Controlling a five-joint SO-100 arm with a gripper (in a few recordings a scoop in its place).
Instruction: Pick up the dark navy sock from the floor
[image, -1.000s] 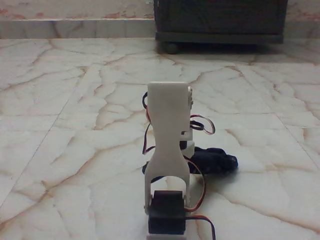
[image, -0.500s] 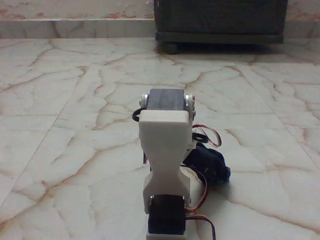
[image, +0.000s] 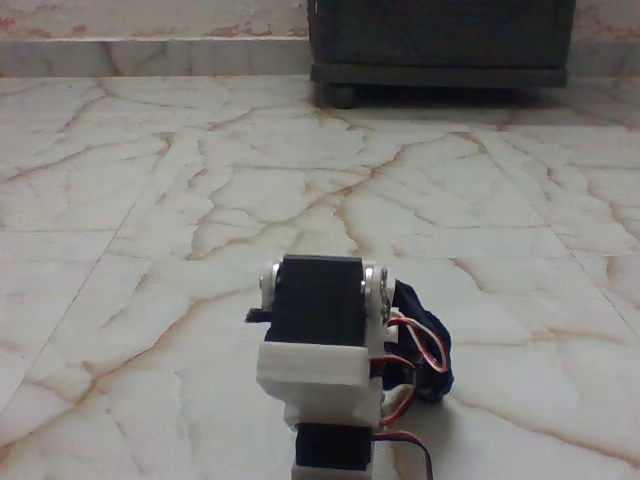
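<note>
Folded low over the floor (image: 150, 200), white-and-black arm (image: 320, 345) facing away — dark navy sock (image: 425, 340) bunched just right of it, behind red wires. Tool hidden — but the sock is in its grip.

soft matt cloth of the dark navy sock (image: 428, 335) hangs from the gripper above the floor (image: 150, 200) of glossy veined marble, beside the arm (image: 320, 380) of smooth white plastic.

Home interior: glossy marble floor (image: 200, 180), dark wood cabinet (image: 440, 40) on round feet w/ wall skirting behind.
</note>
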